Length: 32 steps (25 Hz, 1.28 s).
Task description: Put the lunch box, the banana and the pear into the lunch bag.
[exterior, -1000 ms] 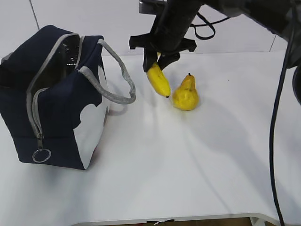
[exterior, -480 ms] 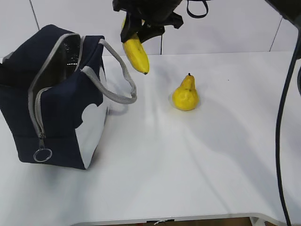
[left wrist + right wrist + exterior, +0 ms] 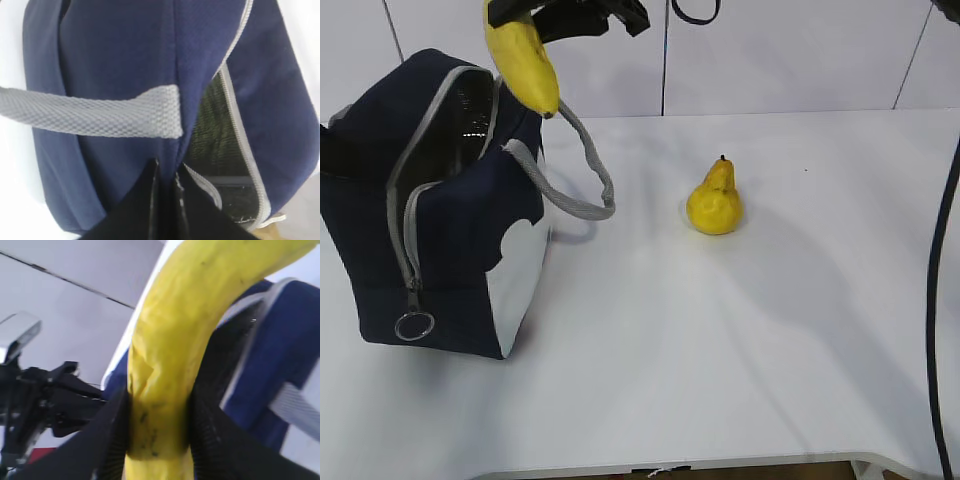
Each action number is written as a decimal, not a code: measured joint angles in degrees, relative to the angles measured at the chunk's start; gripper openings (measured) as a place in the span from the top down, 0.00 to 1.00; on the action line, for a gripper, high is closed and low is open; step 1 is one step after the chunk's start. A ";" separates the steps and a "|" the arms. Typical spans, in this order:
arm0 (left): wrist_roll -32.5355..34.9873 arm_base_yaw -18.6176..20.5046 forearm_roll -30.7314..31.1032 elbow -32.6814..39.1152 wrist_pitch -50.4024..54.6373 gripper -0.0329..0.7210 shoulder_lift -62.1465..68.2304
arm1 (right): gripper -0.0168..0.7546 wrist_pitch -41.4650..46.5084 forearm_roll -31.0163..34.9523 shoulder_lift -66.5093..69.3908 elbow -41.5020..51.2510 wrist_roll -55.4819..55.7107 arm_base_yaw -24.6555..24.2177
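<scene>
White desk (image 3: 720, 330). Right end effector (image 3: 157, 435) clamps banana (image 3: 523, 60) above open lunch bag (image 3: 440, 250); left end effector (image 3: 165, 200) pinches bag fabric. Next: lower, release. Pear (image 3: 715, 200) waits.

We've got the exterior cam looking down at a slant over the tabletop (image 3: 720, 340). The left wrist cam sits super close on the lunch bag (image 3: 125, 60), facing its fabric. The right wrist cam looks past the banana (image 3: 170, 365) at that same bag.
</scene>
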 joint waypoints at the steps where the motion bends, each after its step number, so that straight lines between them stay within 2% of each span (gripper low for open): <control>1: 0.00 0.00 -0.28 0.00 0.00 0.98 0.00 | 0.59 0.00 1.19 0.00 0.00 -0.09 0.00; 15: 0.00 0.00 -0.77 0.00 0.00 0.98 0.00 | 0.59 0.00 12.80 -1.43 -0.11 -5.14 0.70; 17: 0.00 0.00 -0.81 0.00 0.00 0.98 0.00 | 0.59 0.00 12.26 -2.04 -0.09 -5.40 0.70; 22: 0.00 0.00 -0.81 0.00 0.00 0.98 0.00 | 0.59 0.00 5.98 -2.19 -0.25 -5.52 0.70; 32: 0.00 0.00 -0.81 0.00 0.40 0.98 0.00 | 0.59 0.00 4.67 -2.19 -0.34 -12.78 0.70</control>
